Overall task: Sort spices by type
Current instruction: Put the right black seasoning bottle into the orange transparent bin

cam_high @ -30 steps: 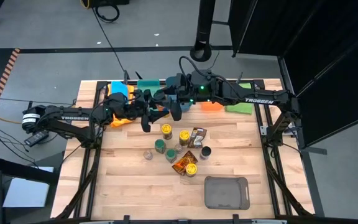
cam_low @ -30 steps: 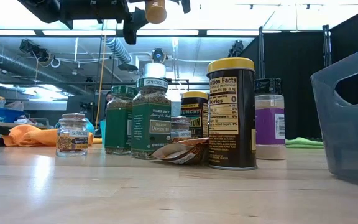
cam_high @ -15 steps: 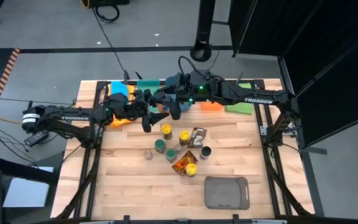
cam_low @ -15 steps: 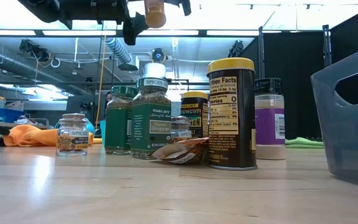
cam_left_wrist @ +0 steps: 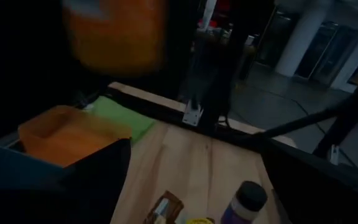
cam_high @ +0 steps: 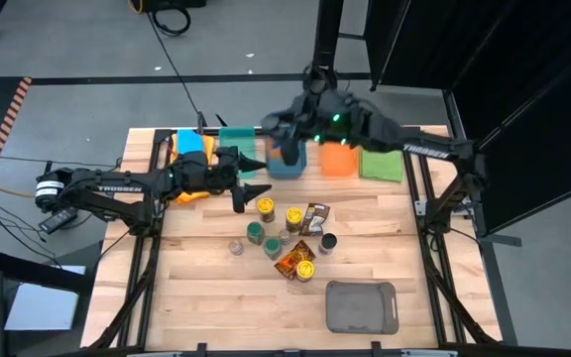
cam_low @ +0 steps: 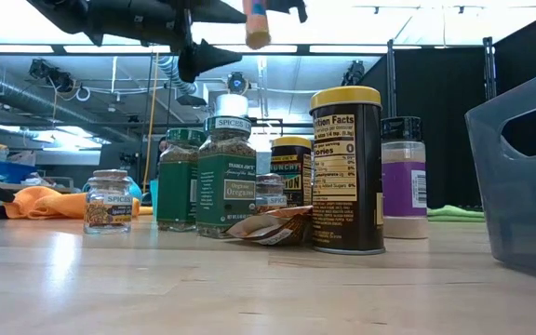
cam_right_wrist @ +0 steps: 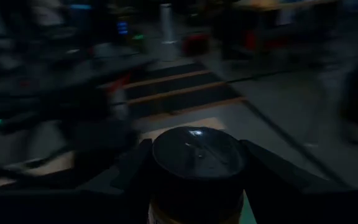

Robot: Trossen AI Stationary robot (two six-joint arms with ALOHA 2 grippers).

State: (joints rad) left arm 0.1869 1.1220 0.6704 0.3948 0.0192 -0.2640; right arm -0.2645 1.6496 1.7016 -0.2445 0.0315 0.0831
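held jar (cam_low: 256,22) blurred; top cut off

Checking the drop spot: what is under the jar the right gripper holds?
In the high view the right gripper holds a jar above the blue bin at the table's far edge. The arm covers the bin's inside, so its contents cannot be seen.
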